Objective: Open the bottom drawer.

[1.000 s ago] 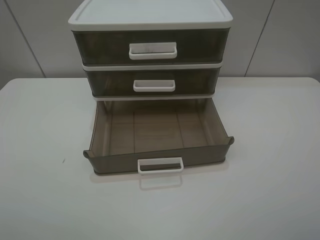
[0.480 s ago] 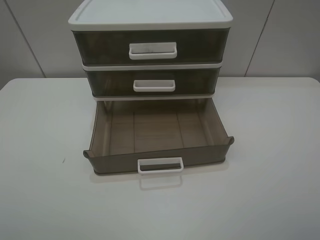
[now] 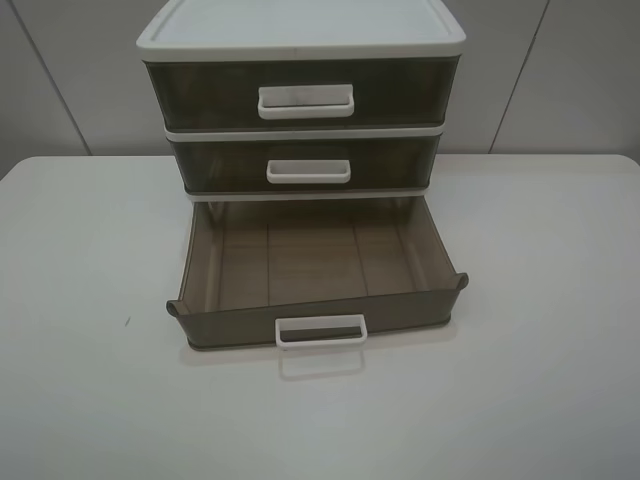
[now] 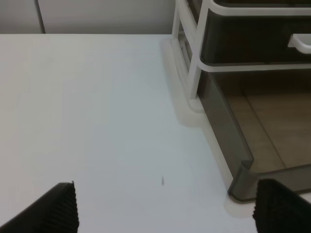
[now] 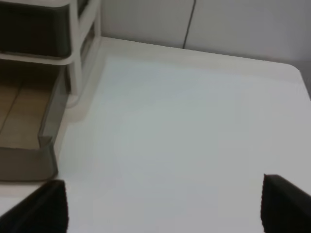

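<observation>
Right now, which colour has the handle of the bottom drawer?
White. The loop handle on the smoky-brown bottom drawer shows best in the exterior high view.

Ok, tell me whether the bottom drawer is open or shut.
Open. The bottom drawer is pulled well out of the white frame, its bare floor exposed; the two upper drawers sit flush.

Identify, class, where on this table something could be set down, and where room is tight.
Bare table lies left and right of the drawer unit and in front of the pulled-out bottom drawer, whose inside is also bare. Room is tightest at the middle, where the drawer's handle juts forward. Both grippers hang open over the bare side patches.
</observation>
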Robot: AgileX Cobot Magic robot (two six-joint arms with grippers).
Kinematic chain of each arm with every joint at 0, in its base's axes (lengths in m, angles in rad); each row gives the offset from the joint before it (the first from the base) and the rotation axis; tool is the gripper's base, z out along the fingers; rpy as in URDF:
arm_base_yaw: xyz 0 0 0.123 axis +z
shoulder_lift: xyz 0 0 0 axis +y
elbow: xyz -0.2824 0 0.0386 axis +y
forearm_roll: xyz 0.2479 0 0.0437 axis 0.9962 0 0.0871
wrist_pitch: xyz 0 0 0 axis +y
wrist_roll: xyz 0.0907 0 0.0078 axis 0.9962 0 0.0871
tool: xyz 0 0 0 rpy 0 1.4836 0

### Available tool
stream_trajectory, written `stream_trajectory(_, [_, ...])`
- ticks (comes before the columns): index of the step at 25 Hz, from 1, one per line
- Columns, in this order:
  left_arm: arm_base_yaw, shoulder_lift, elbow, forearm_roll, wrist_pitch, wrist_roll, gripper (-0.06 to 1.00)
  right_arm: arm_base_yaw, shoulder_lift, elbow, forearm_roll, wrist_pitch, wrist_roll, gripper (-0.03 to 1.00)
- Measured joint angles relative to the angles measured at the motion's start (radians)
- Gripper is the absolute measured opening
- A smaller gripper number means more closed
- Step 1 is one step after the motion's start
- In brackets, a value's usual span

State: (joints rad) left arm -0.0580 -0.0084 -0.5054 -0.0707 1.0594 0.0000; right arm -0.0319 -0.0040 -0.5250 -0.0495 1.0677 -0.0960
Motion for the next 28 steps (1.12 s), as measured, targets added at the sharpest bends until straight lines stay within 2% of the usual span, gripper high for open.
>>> stream_trajectory(3, [0.000,0.000,0.000,0.000,0.000,0.000,0.74,-0.021,0.000,0.001,0.000,0.000,0.002,0.78])
stream_trajectory(28, [0.000,0.000,0.000,0.000,0.000,0.000,0.74,-0.021,0.000,0.001,0.000,0.000,0.003,0.78])
